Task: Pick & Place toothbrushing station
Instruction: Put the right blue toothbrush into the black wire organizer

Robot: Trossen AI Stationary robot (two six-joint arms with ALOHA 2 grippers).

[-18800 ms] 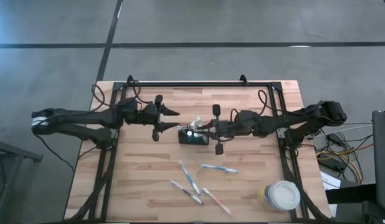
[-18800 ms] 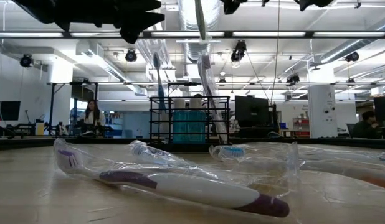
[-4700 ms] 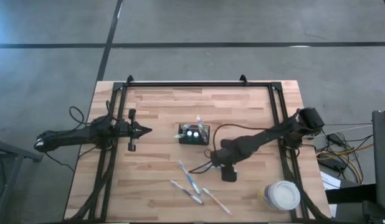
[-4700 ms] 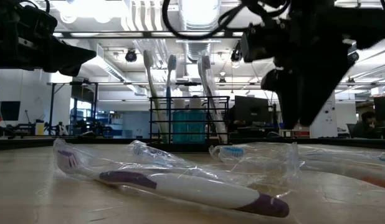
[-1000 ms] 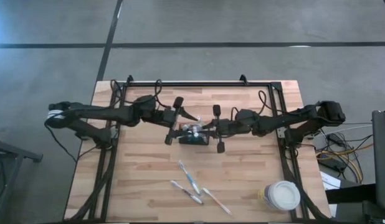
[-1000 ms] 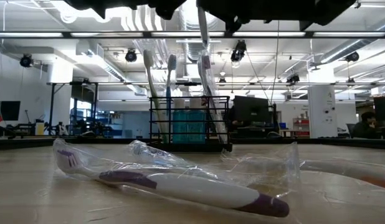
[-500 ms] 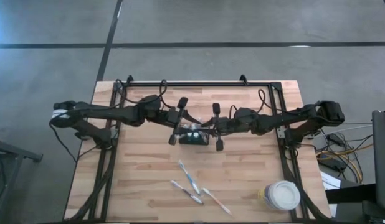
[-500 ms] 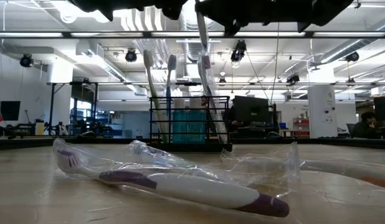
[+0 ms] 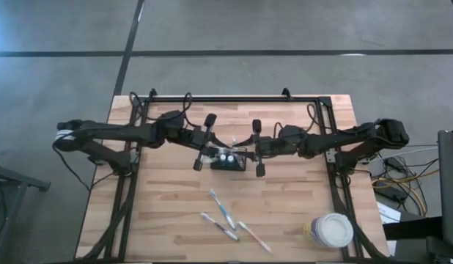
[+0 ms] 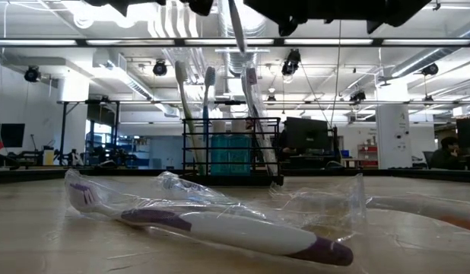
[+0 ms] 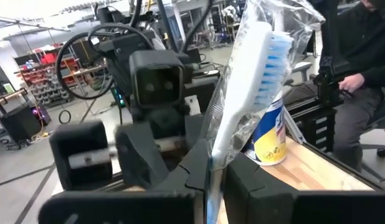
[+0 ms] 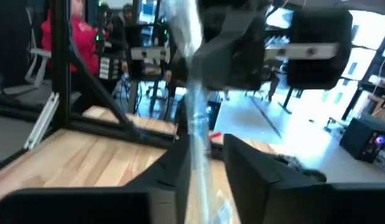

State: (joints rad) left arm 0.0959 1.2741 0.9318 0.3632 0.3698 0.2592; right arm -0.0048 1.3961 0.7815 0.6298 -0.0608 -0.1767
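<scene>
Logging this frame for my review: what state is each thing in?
Left gripper: shut on the wrapped toothbrush, above the caddy.
Right gripper: open around the same brush.
Wrapped toothbrush: held aloft, wrapper on.
Caddy: upright, three toothbrushes standing in it.
Loose toothbrushes: lying flat on the table, wrapped.
Tub: lid on.

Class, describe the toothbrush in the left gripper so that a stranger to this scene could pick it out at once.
Start at the wooden table and find the black wire caddy near its middle. Above it, the left gripper is shut on a plastic-wrapped toothbrush with blue bristles. Unlike the brushes standing in the caddy or lying on the table, this one hangs in the air.
</scene>
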